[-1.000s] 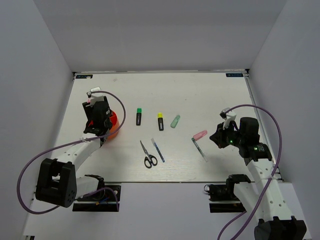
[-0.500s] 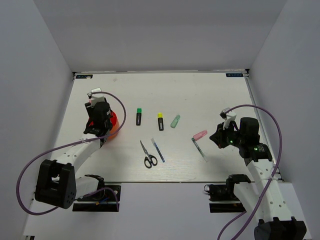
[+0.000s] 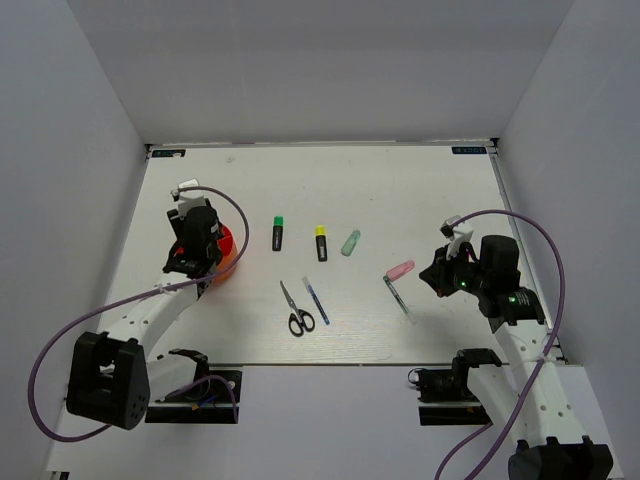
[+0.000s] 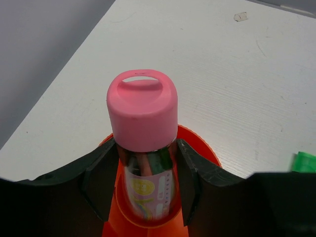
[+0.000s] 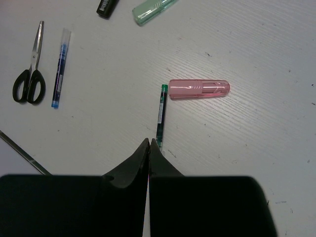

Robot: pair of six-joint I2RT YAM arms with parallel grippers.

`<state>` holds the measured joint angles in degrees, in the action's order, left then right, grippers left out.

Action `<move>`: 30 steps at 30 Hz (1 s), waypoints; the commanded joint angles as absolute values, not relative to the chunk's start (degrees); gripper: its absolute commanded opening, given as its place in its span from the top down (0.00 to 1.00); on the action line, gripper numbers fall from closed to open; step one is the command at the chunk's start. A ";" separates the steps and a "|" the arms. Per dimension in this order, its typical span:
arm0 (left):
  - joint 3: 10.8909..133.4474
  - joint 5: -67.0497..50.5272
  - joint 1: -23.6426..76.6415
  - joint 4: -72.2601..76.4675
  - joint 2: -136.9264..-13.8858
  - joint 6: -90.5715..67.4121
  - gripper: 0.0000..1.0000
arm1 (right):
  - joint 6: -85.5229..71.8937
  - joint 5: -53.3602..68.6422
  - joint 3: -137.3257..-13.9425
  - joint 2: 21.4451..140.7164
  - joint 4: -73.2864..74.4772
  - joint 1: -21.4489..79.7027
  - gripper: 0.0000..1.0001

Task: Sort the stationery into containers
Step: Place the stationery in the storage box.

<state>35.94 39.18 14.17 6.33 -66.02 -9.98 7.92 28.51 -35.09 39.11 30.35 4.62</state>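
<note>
Standing upright in the round red-orange cup (image 4: 200,145) at the left of the tabletop (image 3: 400,190) is a clear tube with a pink cap (image 4: 142,113). The left hand (image 4: 146,153) straddles it, a finger on either side of the barrel just below the cap. Whether those fingers press on it or only lie beside it cannot be told. The tube looks light, rigid and smooth, so probably slick. The barrel under the wider cap seems the surest place to hold.

The right hand (image 5: 149,143) is clenched and empty, its tips hovering well above the table, to the right of the clear pen (image 5: 160,111), which lies close to the pink highlighter (image 5: 199,89). Farther left lie the slim blue pen (image 5: 60,69) and, near it, the black-handled scissors (image 5: 29,81), with the pale green highlighter (image 5: 153,10) and the green-capped (image 3: 277,232) and yellow-capped (image 3: 321,243) markers behind.

The pens are thin, low and likely to roll, so a pinch across mid-barrel would suit. The scissors are stiffer and heavier at the handles, so the pivot looks best.

The white tabletop is flat with a fine grain. Pale walls close in three sides, and most pieces lie well apart.
</note>
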 commanded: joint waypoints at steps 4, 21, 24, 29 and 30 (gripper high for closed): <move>33.84 38.58 14.15 2.81 -61.79 -13.45 0.33 | 8.17 29.44 -36.30 38.32 30.24 4.75 1.00; 48.99 21.92 14.33 -21.62 -53.17 -18.36 0.99 | 8.26 29.18 -36.30 38.05 30.23 4.83 0.40; 56.30 5.43 14.50 -28.89 -55.54 -19.07 0.94 | 8.26 29.01 -36.65 38.75 30.32 4.83 0.55; 64.07 2.45 19.94 -39.02 -63.80 -17.14 0.58 | 8.17 28.39 -37.35 40.17 30.94 4.75 0.90; 63.90 3.16 20.91 -38.50 -64.07 -16.36 0.47 | 8.26 28.39 -37.18 40.25 30.76 4.75 0.77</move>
<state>62.85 8.19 18.26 -28.69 -61.63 -17.41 7.90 28.38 -35.16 40.16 30.61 4.62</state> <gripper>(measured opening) 0.475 0.188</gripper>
